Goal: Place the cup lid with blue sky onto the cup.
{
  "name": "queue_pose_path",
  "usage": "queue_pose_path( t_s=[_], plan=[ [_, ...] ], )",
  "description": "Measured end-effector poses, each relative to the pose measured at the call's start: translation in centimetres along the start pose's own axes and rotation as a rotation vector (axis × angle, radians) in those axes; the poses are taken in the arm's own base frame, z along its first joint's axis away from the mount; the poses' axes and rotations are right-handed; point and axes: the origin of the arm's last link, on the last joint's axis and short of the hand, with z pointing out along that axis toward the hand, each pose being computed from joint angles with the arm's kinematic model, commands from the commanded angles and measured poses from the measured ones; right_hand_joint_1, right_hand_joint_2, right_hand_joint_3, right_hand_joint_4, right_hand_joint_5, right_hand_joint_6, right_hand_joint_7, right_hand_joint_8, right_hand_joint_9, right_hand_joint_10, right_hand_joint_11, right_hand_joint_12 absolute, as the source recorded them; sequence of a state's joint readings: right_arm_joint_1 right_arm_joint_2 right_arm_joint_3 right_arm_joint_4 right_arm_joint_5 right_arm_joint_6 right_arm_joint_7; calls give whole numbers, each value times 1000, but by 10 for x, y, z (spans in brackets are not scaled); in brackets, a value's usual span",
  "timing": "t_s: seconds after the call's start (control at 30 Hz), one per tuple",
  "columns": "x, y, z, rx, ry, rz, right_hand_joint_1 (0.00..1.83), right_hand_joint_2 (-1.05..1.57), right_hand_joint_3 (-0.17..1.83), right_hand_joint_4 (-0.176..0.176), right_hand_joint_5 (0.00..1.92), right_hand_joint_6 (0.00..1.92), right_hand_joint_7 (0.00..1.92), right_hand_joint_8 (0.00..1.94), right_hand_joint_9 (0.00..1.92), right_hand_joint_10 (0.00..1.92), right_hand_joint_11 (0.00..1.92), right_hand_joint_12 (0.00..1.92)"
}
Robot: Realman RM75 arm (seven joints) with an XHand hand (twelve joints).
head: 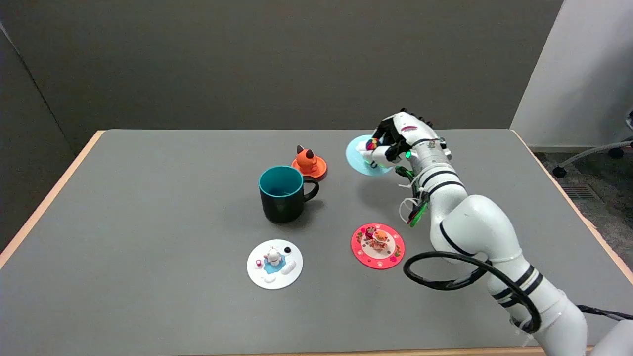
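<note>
Right hand (395, 141) has its fingers closed around the knob of the light blue lid (360, 157), holding it tilted above the table (148, 207), well to the right of the dark cup (282, 194), not touching it.

The pale blue lid (360, 157) is tilted off the table, at the cup's two o'clock. The cup (282, 194), dark outside and teal inside, stands upright, handle towards three o'clock.

Table (148, 237): matt grey top, smooth, with a pale wood-look edge band. Cup (282, 194): glossy, ceramic-looking, black outside and teal inside. Right hand (398, 138) and arm (470, 222): smooth glossy white shells, seemingly plastic, with black bands; black cable (445, 282) looks rubbery.
</note>
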State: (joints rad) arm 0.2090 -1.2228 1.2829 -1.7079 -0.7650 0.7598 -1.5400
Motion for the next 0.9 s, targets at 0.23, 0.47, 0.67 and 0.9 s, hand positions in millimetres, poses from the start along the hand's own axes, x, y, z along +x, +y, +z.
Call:
queue_pose_path(
  t_s=[0.23, 0.47, 0.67, 0.9],
  plan=[
    [0, -16, -8, 87, -71, 82, 1198, 1132, 157, -89, 785, 1114, 846, 1399, 417, 1149, 362, 206],
    [1, -35, -13, 175, -138, 139, 1198, 1135, 157, -92, 779, 1120, 842, 1409, 412, 1155, 359, 207],
    [-1, -51, -18, 241, -184, 161, 1196, 1137, 157, -91, 774, 1127, 838, 1414, 409, 1158, 359, 208],
    [-8, -69, -26, 306, -237, 171, 1195, 1139, 158, -91, 771, 1132, 835, 1419, 405, 1160, 356, 209]
  ],
)
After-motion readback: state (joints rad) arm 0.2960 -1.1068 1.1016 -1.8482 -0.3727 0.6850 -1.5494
